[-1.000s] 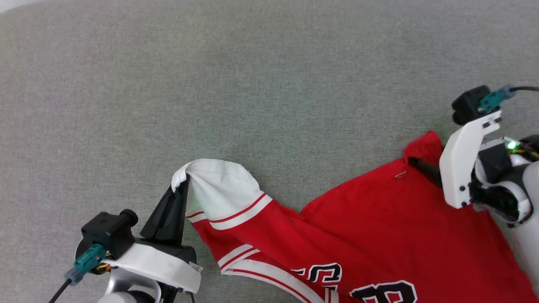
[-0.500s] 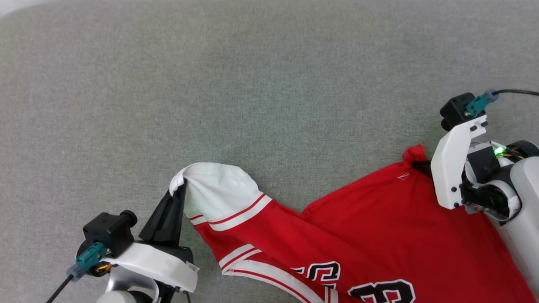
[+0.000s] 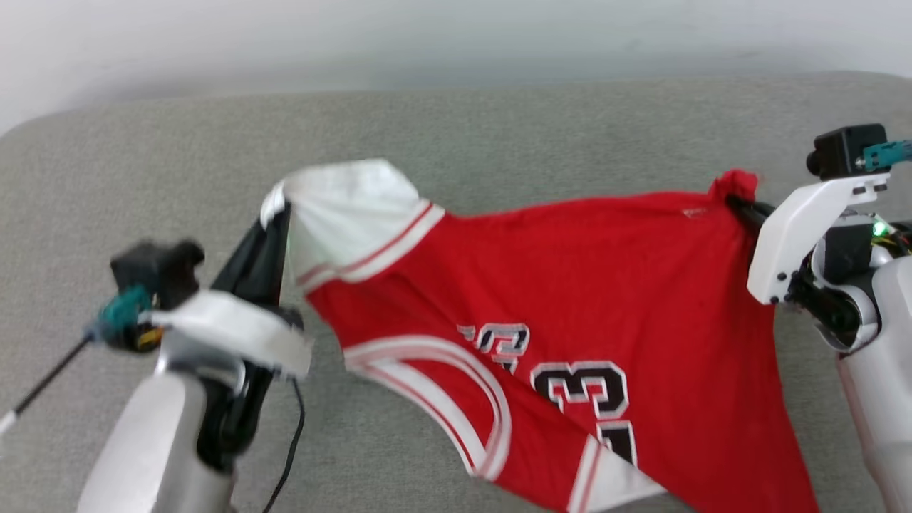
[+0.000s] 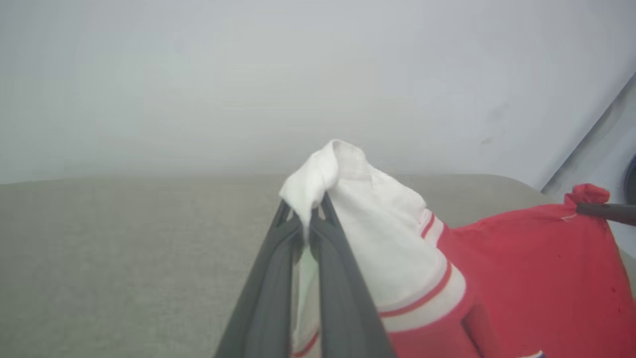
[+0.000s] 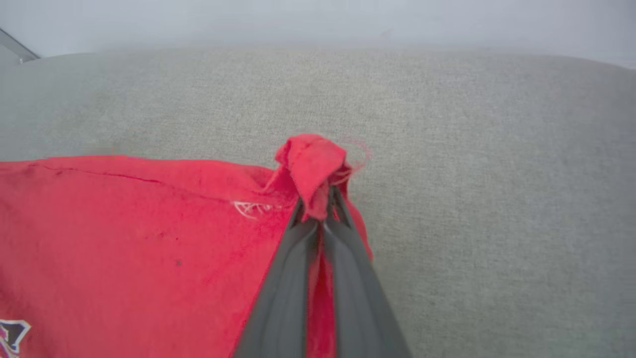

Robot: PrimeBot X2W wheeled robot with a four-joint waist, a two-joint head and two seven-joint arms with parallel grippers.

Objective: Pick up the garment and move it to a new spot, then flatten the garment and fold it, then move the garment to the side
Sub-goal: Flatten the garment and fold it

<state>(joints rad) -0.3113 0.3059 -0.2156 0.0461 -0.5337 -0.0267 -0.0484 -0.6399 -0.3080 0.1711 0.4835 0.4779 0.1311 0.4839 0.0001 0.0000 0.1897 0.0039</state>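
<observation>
The garment (image 3: pixel 570 285), a red jersey with white sleeves and black white-outlined lettering, hangs stretched between my two grippers above the grey cushion. My left gripper (image 3: pixel 279 208) is shut on the tip of a white sleeve (image 4: pixel 348 199), its fingers (image 4: pixel 338 278) pinching the cloth (image 4: pixel 308 199). At the right, my right gripper (image 3: pixel 734 203) is shut on a bunched red corner (image 5: pixel 313 164) of the garment (image 5: pixel 124 238). The lower part of the shirt droops toward the bottom edge of the head view, the number facing up.
A grey fabric surface (image 3: pixel 499 121) spreads under and beyond the garment, ending at a pale wall (image 3: pixel 427 35) at the far side. A black cable (image 3: pixel 288 442) hangs beside my left forearm.
The right gripper closed on the red corner. Both arms lifted the garment off the surface, pulling it taut between them. The head view tilted up, bringing the wall into sight.
</observation>
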